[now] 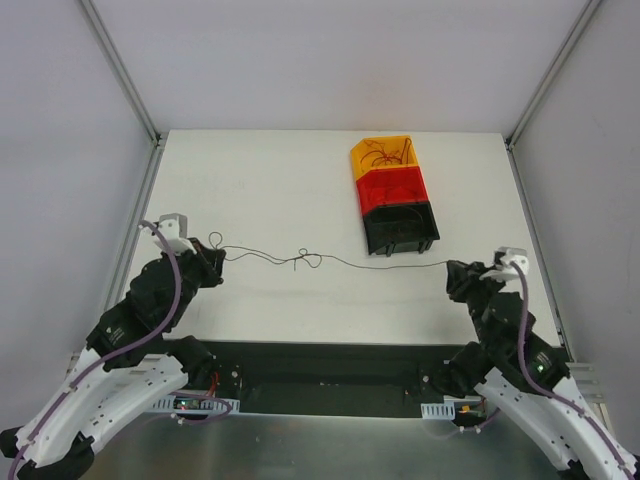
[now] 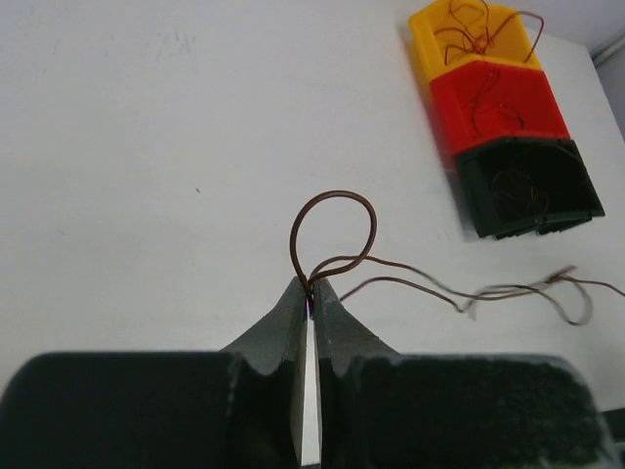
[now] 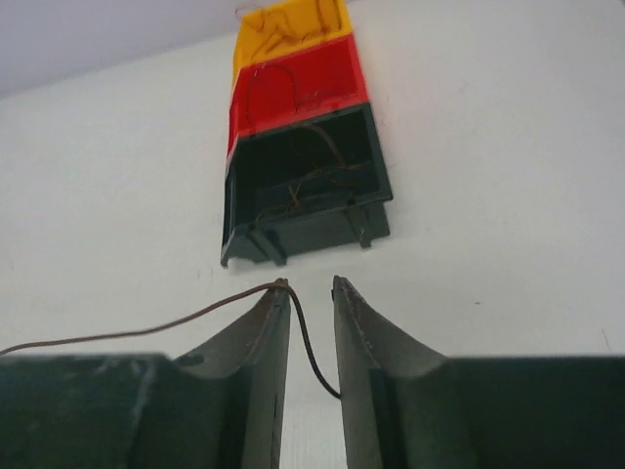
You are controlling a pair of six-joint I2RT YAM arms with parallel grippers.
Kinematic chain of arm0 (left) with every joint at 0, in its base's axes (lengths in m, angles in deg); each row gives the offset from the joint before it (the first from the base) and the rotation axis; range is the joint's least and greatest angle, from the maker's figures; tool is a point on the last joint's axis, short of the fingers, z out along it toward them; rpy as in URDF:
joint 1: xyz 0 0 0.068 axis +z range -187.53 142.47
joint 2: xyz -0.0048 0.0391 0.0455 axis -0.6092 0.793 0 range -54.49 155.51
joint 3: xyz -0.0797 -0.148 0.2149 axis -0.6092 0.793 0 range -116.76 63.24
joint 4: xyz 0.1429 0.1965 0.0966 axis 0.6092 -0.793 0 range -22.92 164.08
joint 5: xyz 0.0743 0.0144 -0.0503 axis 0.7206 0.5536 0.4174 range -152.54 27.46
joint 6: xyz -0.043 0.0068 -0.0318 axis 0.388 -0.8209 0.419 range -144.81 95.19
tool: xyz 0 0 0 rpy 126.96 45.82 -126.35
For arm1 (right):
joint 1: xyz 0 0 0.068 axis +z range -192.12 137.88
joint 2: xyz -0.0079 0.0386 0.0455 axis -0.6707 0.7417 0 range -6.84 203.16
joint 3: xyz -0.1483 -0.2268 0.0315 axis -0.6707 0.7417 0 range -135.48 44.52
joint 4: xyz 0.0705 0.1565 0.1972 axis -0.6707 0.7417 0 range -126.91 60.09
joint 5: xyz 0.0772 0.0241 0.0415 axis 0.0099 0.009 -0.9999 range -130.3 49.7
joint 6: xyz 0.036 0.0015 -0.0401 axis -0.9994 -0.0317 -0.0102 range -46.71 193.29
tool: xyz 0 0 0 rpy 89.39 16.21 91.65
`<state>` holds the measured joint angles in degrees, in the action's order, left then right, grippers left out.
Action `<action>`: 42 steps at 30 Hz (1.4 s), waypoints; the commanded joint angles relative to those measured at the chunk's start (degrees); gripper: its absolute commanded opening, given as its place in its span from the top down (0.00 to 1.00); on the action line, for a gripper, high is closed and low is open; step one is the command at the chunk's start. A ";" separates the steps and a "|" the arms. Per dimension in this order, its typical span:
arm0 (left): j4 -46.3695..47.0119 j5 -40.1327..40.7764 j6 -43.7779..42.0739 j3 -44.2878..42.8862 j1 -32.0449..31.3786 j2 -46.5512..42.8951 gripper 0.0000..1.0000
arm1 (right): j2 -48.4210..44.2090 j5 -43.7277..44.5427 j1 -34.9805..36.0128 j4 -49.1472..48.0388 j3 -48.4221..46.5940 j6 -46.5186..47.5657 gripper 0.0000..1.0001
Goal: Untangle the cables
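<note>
Cable (image 1: 380, 264), a thin dark brown wire, stretches left to right across the near half of the white bench (image 1: 250, 190). At the left, the left arm's fingers (image 2: 283, 337) are clenched on one end, where the wire curls into a small round loop (image 2: 332, 230) just past their tips. Near the middle of the span it twists into a small knot (image 1: 308, 259). At the right, the right arm's fingers (image 3: 264, 332) stand released and slightly parted, with the other end draped over one tip and hanging in the gap between them. Farther back on the right, a yellow bin (image 1: 405, 160), a red bin (image 1: 395, 190) and a black bin (image 1: 400, 235) sit touching in a row, the yellow one farthest, each holding short curly wires (image 2: 488, 103).
</note>
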<state>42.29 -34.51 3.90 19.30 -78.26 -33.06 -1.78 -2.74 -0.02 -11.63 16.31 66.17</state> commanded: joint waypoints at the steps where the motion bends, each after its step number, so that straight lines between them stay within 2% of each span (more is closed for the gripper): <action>1: 4.36 -13.93 -5.94 -3.08 0.92 8.35 1.00 | 12.04 -16.78 -0.54 -7.69 1.58 6.06 0.63; 3: 5.94 -21.06 -7.08 -3.52 0.92 11.60 1.00 | 19.86 -25.56 -0.54 -11.28 0.61 6.76 0.45; 5: 7.17 -27.91 -7.79 -3.87 0.92 14.33 1.00 | 29.17 -36.62 -0.54 -13.58 -2.01 9.22 0.32; 8: 8.93 -36.88 -8.84 -4.04 0.92 17.41 1.00 | 41.40 -54.03 -0.45 -15.42 -8.07 10.45 0.24; 10: 10.16 -42.24 -9.46 -4.04 0.92 18.82 1.00 | 47.74 -60.65 -0.01 -19.63 -10.28 9.06 0.21; 15: 13.42 -49.73 -8.24 -3.43 0.92 20.84 1.00 | 55.04 -67.96 2.10 -38.79 -10.64 2.20 0.20; 25: 16.93 -55.98 -6.39 -3.17 0.92 21.90 1.00 | 64.63 -62.88 8.86 -46.27 -14.42 5.79 0.19; 27: 17.20 -56.24 -6.30 -3.34 0.92 22.25 1.00 | 66.39 -61.39 10.62 -48.21 -14.42 6.06 0.23; 28: 17.20 -56.16 -6.30 -3.43 0.92 22.42 1.00 | 66.92 -58.25 11.50 -48.04 -14.59 5.89 0.29; 30: 17.38 -56.16 -6.04 -3.69 0.92 22.43 1.00 | 66.84 -50.08 13.26 -47.78 -14.42 5.27 0.58; 31: 17.46 -55.90 -5.86 -3.69 0.92 22.43 1.00 | 66.14 -46.74 13.96 -47.95 -14.07 5.09 0.80; 32: 17.64 -55.46 -5.68 -3.43 0.92 22.43 1.00 | 65.52 -44.53 14.66 -48.21 -13.55 4.74 0.96; 33: 17.73 -54.24 -5.51 -3.34 0.92 21.99 1.00 | 64.56 -42.94 14.93 -48.48 -13.19 4.22 0.99; 34: 17.73 -52.74 -5.33 -2.99 0.92 22.07 0.96 | 63.85 -42.57 15.19 -48.83 -13.02 3.52 0.99; 35: 17.55 -50.99 -4.81 -2.56 0.92 21.73 0.75 | 63.24 -42.92 15.28 -49.09 -12.93 2.47 0.99; 36: 17.64 -49.49 -4.02 -2.12 0.92 21.72 0.61 | 62.62 -43.27 15.29 -49.18 -12.84 1.24 0.99; 40: 17.64 -48.95 -3.05 -2.20 1.00 23.21 0.55 | 60.77 -45.55 15.20 -49.18 -12.58 -1.76 0.99; 42: 17.64 -48.95 -2.26 -2.46 1.00 23.92 0.43 | 60.16 -47.05 15.11 -49.18 -12.40 -2.37 0.99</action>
<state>57.79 -84.83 -0.47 17.31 -77.56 -10.35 61.23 -49.32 15.06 -57.01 4.03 67.03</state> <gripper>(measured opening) 0.475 0.012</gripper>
